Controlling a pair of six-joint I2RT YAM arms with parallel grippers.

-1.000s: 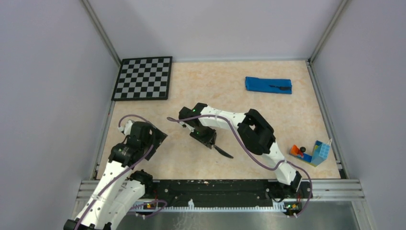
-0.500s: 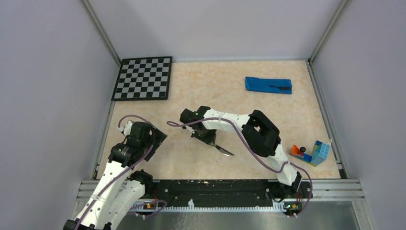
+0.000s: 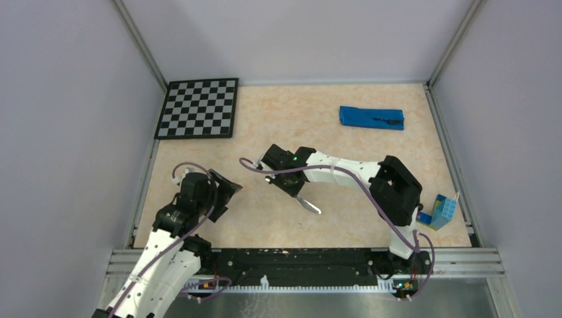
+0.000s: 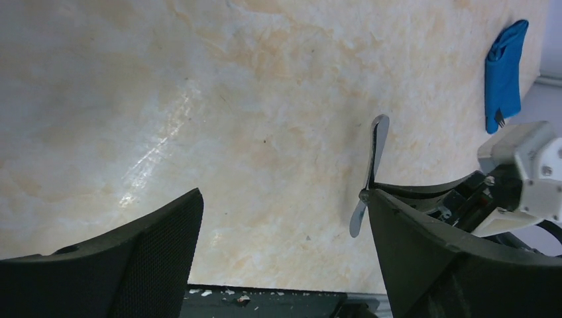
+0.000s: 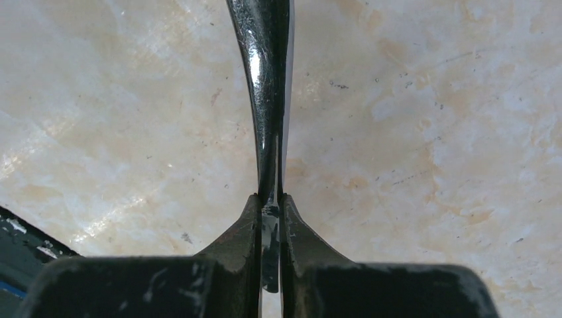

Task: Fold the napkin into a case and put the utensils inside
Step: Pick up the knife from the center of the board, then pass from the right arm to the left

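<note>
A pale grey knife (image 3: 309, 205) is gripped nearer one end by my right gripper (image 3: 293, 190), low over the table's centre. In the right wrist view the fingers (image 5: 248, 225) press against both sides of the knife (image 5: 265, 79). My left gripper (image 3: 228, 189) hovers open at the front left with nothing between its fingers; in its own view the left gripper (image 4: 285, 195) looks toward the knife (image 4: 378, 142). The blue napkin lies at the back right as a narrow folded case (image 3: 371, 118), with the dark fork (image 3: 389, 121) poking from its right end. The case (image 4: 502, 73) also shows in the left wrist view.
A black-and-white checkerboard (image 3: 199, 108) lies at the back left. Coloured toy blocks (image 3: 443, 211) stand at the right edge beside my right arm's elbow. A black rail (image 3: 298, 255) runs along the table's front edge, and metal posts frame the sides.
My right gripper has shut on the knife and lifted it slightly, its elbow swinging right. The left arm has shifted a little to the right.
</note>
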